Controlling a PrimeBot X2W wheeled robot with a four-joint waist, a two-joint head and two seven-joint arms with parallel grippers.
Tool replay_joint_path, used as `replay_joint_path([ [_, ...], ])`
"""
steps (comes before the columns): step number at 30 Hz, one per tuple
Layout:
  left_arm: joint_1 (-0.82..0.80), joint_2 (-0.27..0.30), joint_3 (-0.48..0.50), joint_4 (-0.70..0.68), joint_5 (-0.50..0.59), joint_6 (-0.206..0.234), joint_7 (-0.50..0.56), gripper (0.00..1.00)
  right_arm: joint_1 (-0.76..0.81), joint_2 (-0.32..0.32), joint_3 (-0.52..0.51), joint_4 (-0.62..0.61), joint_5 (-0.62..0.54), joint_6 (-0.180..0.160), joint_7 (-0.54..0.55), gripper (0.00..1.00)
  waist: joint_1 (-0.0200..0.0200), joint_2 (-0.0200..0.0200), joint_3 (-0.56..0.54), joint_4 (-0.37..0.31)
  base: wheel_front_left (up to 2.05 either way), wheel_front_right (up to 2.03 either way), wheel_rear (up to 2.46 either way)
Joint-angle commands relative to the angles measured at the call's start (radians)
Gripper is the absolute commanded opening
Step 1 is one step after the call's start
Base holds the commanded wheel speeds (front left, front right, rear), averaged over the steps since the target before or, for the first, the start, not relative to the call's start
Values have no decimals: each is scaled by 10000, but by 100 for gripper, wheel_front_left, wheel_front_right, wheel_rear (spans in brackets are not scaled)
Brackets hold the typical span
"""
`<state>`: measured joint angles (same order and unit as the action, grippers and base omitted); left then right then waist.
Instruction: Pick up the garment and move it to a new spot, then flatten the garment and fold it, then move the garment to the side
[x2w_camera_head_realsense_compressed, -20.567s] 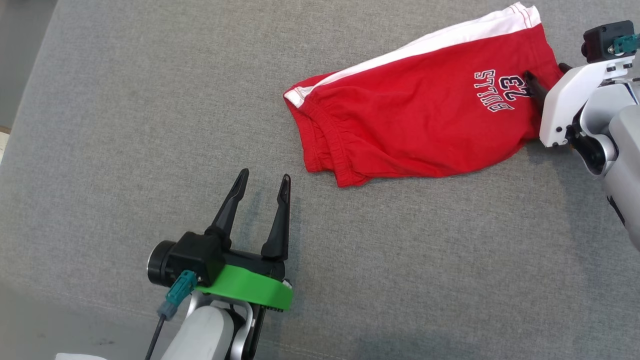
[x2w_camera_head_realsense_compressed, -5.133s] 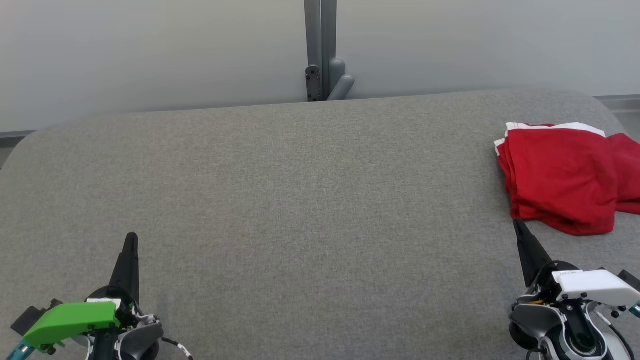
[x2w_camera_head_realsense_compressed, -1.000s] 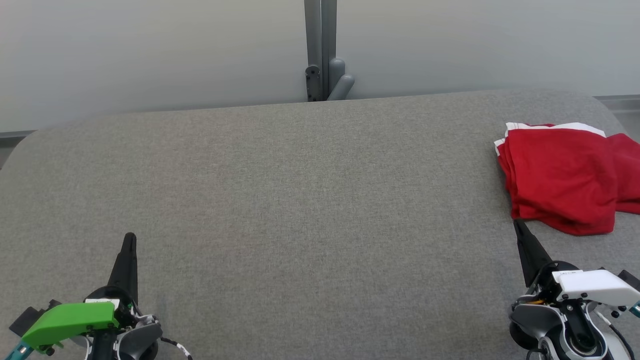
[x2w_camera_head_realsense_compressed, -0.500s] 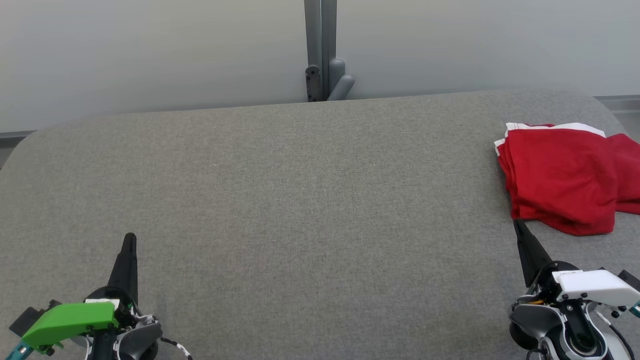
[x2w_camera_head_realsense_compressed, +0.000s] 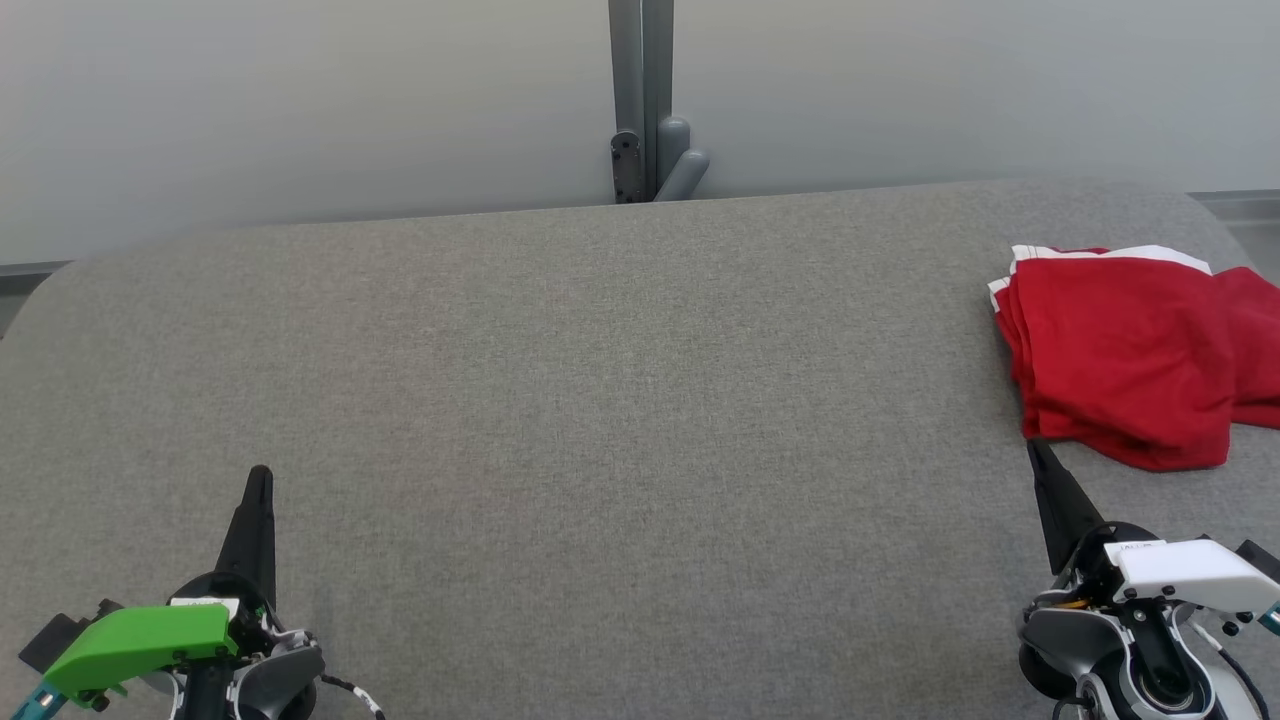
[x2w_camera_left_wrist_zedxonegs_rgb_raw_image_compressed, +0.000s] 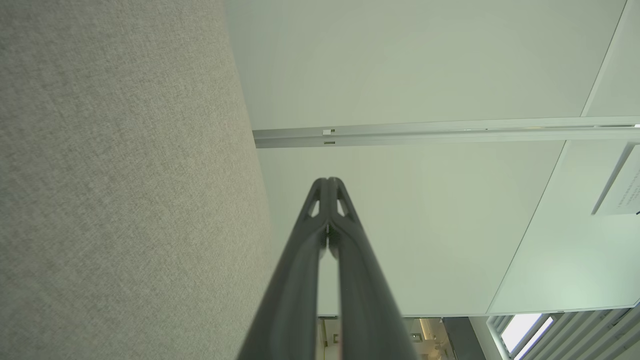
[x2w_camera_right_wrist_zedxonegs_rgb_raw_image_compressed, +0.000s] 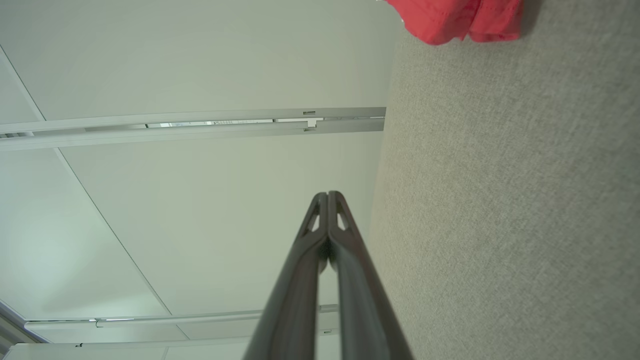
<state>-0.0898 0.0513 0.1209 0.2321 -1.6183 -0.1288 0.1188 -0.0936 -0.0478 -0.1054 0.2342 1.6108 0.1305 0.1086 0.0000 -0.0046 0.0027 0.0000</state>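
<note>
Garment: red shorts with white trim, folded into a compact stack. They lie at the table's right edge, towards the far right corner.

Left gripper: fingers pressed together, holding nothing, over the near left corner.

Right gripper: fingers pressed together, holding nothing, near the right edge, its tip just short of the garment's near hem.

Table: grey fabric top with rounded corners.

Post: grey, upright, behind the far edge.

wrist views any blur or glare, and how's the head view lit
Left wrist view: the left fingers blur toward the bottom edge, a window glares white. Right wrist view: the right fingers blur likewise. Head view: even soft light, the garment sharp, faint shadows.
</note>
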Motion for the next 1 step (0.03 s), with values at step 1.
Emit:
replay_joint_path([
  [1,-125,4,9,-14,80,-43,29,0,-114,-48,20,15,81,4,37,0,0,46,0,0,0,0,0],
])
